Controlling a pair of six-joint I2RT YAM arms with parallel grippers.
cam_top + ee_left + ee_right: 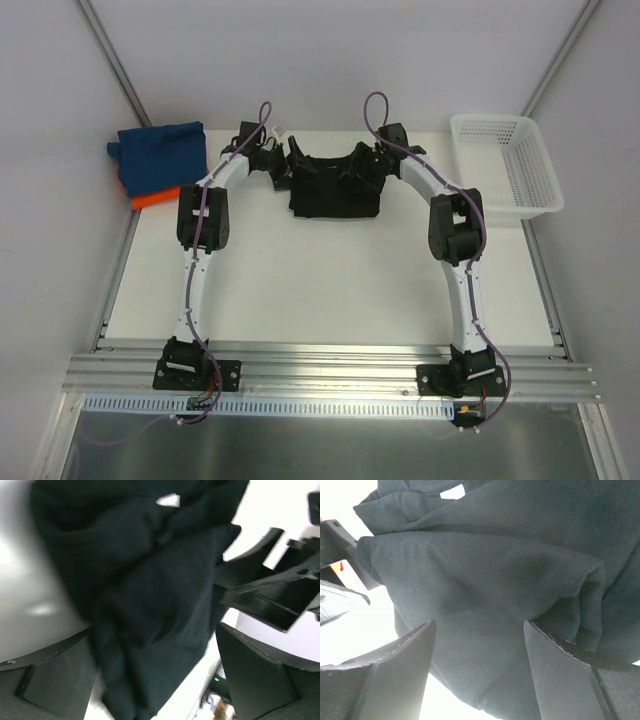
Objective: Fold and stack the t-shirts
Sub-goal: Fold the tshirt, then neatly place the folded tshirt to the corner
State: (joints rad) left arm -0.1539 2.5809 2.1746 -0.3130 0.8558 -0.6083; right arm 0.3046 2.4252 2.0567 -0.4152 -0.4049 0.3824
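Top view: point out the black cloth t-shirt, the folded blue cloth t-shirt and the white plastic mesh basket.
Black cloth t-shirt [335, 195]: top view, middle of the cloth.
Folded blue cloth t-shirt [160, 150]: top view, its upper face.
White plastic mesh basket [520, 212]: top view, near wall.

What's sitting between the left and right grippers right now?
The black t-shirt: in the top view it fills the gap from the left gripper to the right gripper. Both wrist views show its dark cloth close up.
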